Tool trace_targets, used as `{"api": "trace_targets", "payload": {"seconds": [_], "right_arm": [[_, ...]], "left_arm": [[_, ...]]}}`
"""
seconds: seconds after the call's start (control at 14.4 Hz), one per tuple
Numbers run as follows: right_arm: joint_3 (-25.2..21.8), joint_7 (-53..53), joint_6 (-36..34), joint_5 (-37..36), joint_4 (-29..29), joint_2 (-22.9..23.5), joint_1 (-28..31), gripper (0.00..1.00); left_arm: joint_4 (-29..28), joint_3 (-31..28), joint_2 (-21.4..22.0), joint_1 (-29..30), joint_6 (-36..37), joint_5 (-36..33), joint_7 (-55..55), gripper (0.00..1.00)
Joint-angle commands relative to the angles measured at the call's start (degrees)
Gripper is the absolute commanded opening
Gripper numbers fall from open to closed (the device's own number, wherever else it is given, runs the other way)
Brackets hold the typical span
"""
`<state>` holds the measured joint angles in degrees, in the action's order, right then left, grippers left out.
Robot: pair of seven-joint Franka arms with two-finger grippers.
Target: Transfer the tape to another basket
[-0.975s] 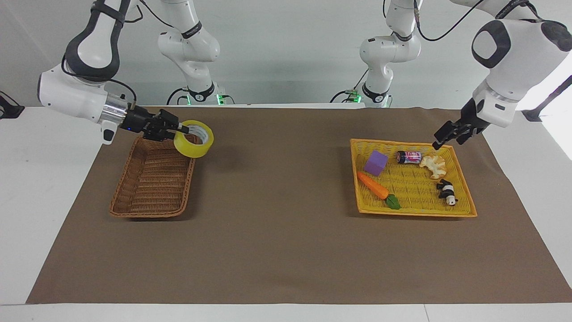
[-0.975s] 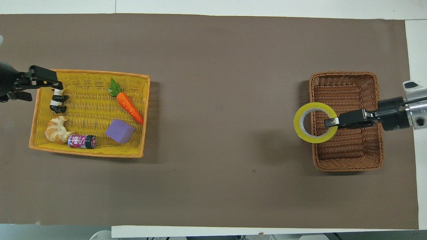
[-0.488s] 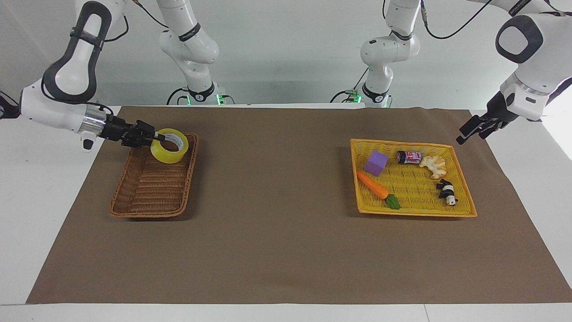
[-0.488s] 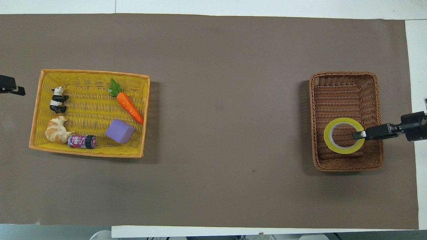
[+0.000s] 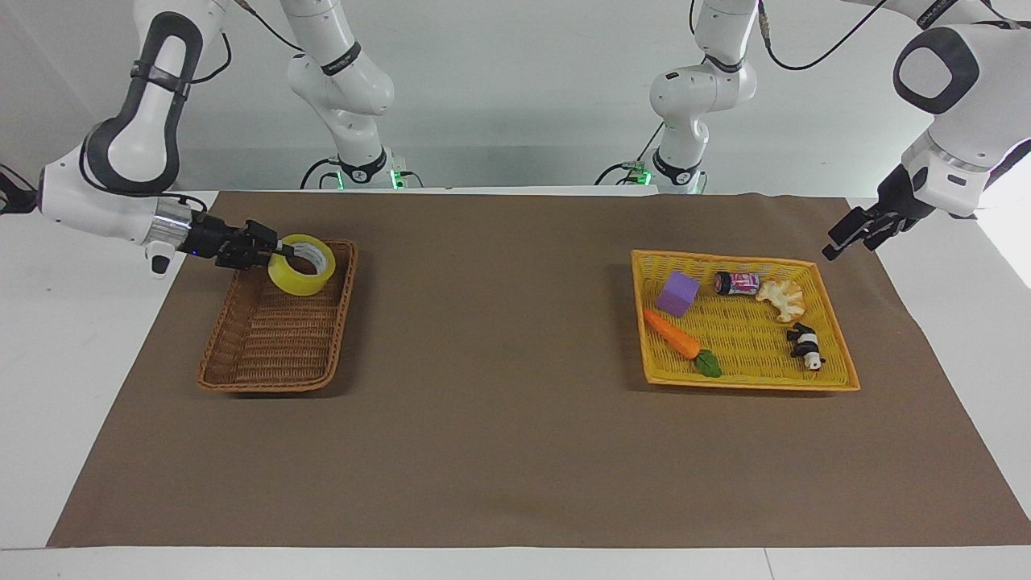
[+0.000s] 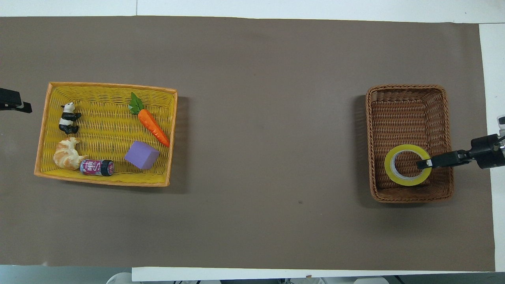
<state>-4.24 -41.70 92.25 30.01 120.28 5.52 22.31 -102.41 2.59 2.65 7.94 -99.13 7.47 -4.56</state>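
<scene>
The yellow tape (image 5: pixel 294 280) is in the air above the brown wicker basket (image 5: pixel 266 346), at the end nearest the robots and tilted. My right gripper (image 5: pixel 278 250) reaches in over the basket's rim and is shut on the tape's rim. In the overhead view the tape (image 6: pixel 388 165) hangs over the basket (image 6: pixel 408 114) with the right gripper (image 6: pixel 424 164) on its ring. My left gripper (image 5: pixel 842 240) is open and empty, in the air off the yellow basket's end; only its tip (image 6: pixel 19 106) shows in the overhead view.
The yellow woven basket (image 5: pixel 741 354) at the left arm's end holds a purple block (image 5: pixel 676 293), a carrot (image 5: pixel 672 334), a can (image 5: pixel 737 283), a croissant (image 5: pixel 781 298) and a panda figure (image 5: pixel 805 345). A brown mat (image 5: pixel 499 362) covers the table.
My right gripper has carried the tape from over the brown basket's rim to above its inside and lowered it. My left gripper has drawn back from over the yellow basket and now holds still.
</scene>
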Motion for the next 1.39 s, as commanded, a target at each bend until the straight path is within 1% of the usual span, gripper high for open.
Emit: {"api": "trace_targets", "payload": {"seconds": [0.0,0.14,0.35,0.49,0.77,0.84,0.91,1.05,1.11,1.25,1.32], "right_arm": [[0.6,-2.2,1.6,-1.2,1.4,-0.3,0.8,0.00],[0.6,-3.6,2.6,-1.4,2.6,-0.3,1.3,0.00],[0.6,-4.4,5.0,-1.5,4.3,-0.8,1.4,0.00],[0.6,-4.6,6.0,-1.6,4.6,-0.9,1.3,0.01],[0.6,-4.7,7.3,-1.9,5.3,-1.0,1.0,0.01],[0.6,-4.7,7.6,-1.9,5.3,-1.0,1.0,0.04],[0.6,-4.6,7.7,-1.9,5.2,-1.0,1.0,0.24],[0.6,-4.6,7.9,-1.9,5.0,-0.9,0.9,0.81],[0.6,-4.8,7.8,-1.9,4.4,-0.7,1.0,1.00],[0.6,-4.8,7.3,-2.7,2.4,-0.3,0.9,1.00],[0.6,-4.8,7.2,-3.3,1.7,-0.2,0.9,1.00]], "left_arm": [[-0.2,0.3,1.2,-0.9,-0.1,-1.9,0.9,0.99],[0.5,1.0,1.3,-2.3,0.9,-4.7,1.0,0.99],[0.6,5.0,1.9,-2.4,3.2,-7.6,2.8,0.99],[2.4,4.8,1.6,-3.3,5.3,-7.6,5.2,0.99],[3.1,4.9,1.3,-2.4,7.1,-7.0,7.1,0.99],[3.7,4.8,1.1,-2.4,7.9,-7.0,7.3,0.99],[4.2,5.1,1.1,-2.4,8.8,-7.0,8.2,0.99],[5.1,5.8,1.0,-2.5,10.4,-7.0,8.5,0.99],[4.9,5.8,1.1,-2.7,10.4,-7.0,8.5,0.99],[4.6,6.4,1.0,-3.1,10.4,-7.0,8.4,0.99],[4.7,7.9,0.8,-2.8,10.7,-7.1,8.4,0.99]]}}
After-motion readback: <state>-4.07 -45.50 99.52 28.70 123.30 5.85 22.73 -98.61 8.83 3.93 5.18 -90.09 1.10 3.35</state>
